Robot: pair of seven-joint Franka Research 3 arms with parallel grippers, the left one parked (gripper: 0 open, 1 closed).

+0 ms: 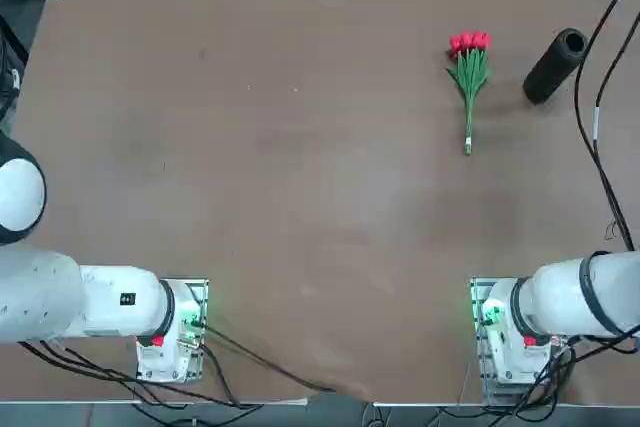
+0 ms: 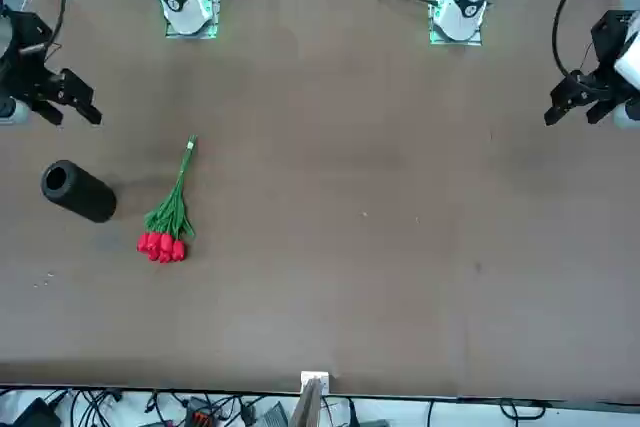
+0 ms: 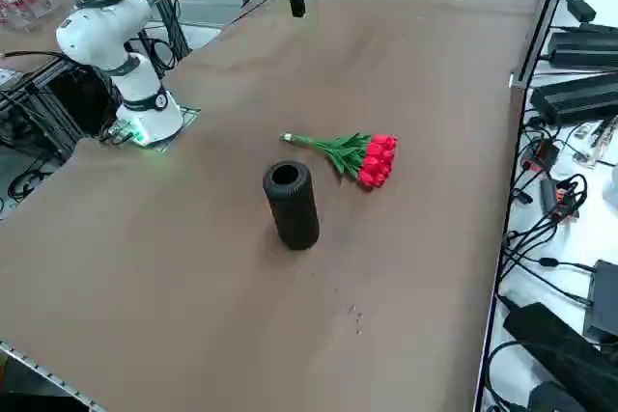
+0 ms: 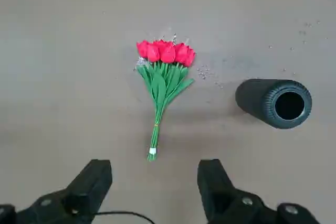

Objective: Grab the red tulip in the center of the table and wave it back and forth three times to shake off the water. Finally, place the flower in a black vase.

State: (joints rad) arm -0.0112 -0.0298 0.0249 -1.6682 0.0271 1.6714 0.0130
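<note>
**benchwatcher:** Top view had the red tulip (image 1: 469, 72) lying flat on the table (image 1: 250, 177), off in the far right part, blooms pointing away from the robot and the thin stem running back toward it. The black vase (image 1: 555, 65) was standing upright just right of the bunch, near it but not touching.

**gripnerd:** Where was the right gripper (image 4: 155, 184) though?

**benchwatcher:** Up in the air, well clear of both. Wrist view looked straight down at the flowers between the two fingers (image 4: 89, 182), which stood wide apart with nothing in them. Totally released. In the front view the gripper (image 2: 62, 97) hung near the table's edge on that side, short of the vase (image 2: 78, 190).

**gripnerd:** Vase mouth facing which way?

**benchwatcher:** Side view showed the round opening (image 3: 285, 177) facing up, tube standing upright on the brown top, the tulip bunch (image 3: 357, 154) beside it with the red heads toward the cable-strewn edge. A few tiny specks lay on the table by the blooms in the wrist view; couldn't tell what they were.
</note>
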